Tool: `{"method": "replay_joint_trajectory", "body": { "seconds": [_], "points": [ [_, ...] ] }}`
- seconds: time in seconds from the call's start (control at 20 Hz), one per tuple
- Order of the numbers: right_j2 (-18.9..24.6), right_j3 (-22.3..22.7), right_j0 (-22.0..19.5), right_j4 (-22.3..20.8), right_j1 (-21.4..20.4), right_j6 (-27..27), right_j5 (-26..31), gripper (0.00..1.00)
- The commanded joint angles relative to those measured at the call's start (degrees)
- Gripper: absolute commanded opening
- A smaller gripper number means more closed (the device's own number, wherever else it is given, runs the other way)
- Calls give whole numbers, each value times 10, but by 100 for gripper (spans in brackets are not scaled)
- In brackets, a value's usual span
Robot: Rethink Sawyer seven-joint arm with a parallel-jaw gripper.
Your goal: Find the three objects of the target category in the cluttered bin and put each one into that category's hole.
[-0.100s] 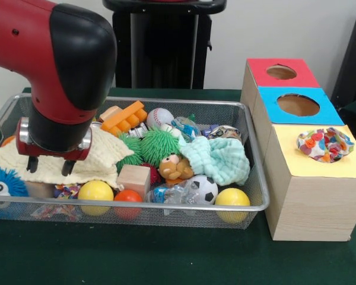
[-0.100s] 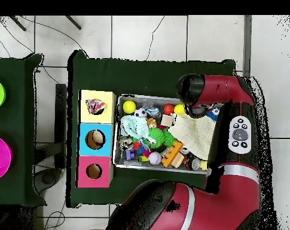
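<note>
Green table, wire bin (image 1: pixel 249 119) crammed.
Gripper (image 1: pixel 48 165), fingers apart and empty, hovers over cream cloth (image 1: pixel 101 155); pinch a fold centrally.

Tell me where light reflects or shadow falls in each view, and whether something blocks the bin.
Front view: a soft highlight lies on the glossy black elbow cover of the red arm, and the silver wire-mesh bin casts only faint shadow on the green tablecloth. Overhead view: the arm covers the bin's right end, partly hiding the cream knitted cloth; the tiled floor looks evenly lit.
</note>
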Motion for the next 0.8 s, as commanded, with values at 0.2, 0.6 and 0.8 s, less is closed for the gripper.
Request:
{"method": "replay_joint_trajectory", "body": {
  "seconds": [0.2, 0.6, 0.8],
  "points": [
    [37, 83, -30, 8, 6, -98, 27, 100],
    [54, 85, -37, 18, -5, -102, 22, 100],
    [63, 90, -37, 27, -26, -106, 17, 100]
  ]
}}
